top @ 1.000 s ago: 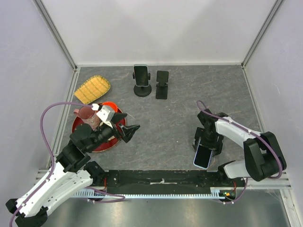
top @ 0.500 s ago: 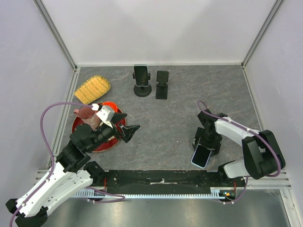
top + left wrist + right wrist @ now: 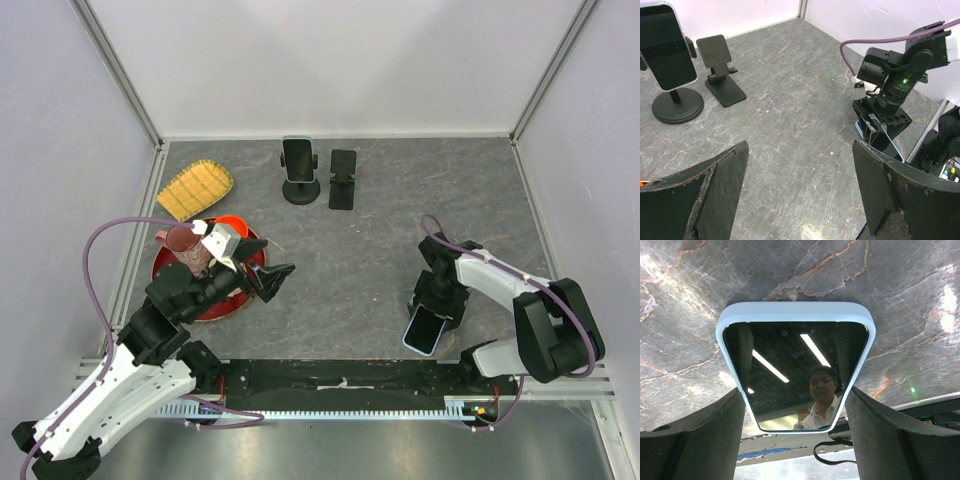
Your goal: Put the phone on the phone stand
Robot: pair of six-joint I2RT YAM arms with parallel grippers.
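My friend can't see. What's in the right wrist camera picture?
A light blue phone, dark screen up, is pinched between the right gripper's two dark fingers. The grey marbled table lies beneath it.

The phone (image 3: 427, 329) lies front right, the phone stand (image 3: 343, 180) far back, centre

Bright, even overhead light, soft shadows, and streaks of glare across the glossy phone (image 3: 795, 365).
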